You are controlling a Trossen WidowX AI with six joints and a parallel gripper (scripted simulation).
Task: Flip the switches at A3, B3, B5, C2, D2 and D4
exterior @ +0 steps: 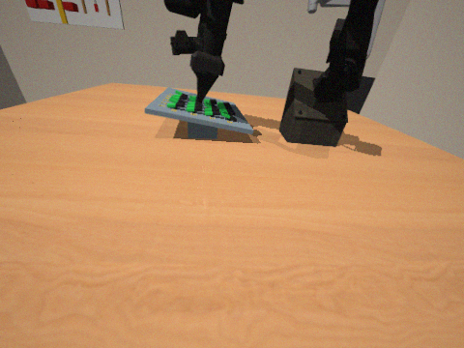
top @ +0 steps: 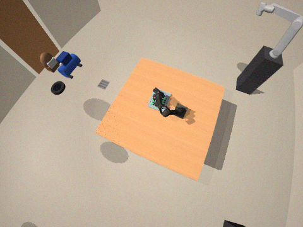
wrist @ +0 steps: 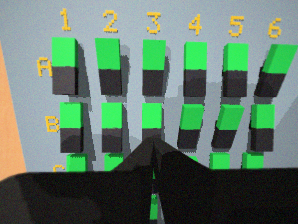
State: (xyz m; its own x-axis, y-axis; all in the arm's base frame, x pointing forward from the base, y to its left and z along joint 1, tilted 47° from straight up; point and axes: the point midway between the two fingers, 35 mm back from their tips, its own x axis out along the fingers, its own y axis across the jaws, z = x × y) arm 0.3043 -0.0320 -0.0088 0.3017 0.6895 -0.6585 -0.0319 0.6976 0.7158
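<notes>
Over the tilted panel on the desk, we hold our gripper clenched and empty at switch B3; pressing B3 seems in hand, next a short push, then lifting clear.

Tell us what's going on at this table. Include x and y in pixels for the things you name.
A black robot arm has its closed black gripper [exterior: 199, 101] [wrist: 152, 144] down at a tilted blue-grey panel [top: 168, 94] [exterior: 159, 112] [wrist: 25, 100] of green-and-black rocker switches. The fingertips are at the black end of switch B3 [wrist: 151, 116], seemingly to press it. Whether it has tipped I cannot tell.
</notes>
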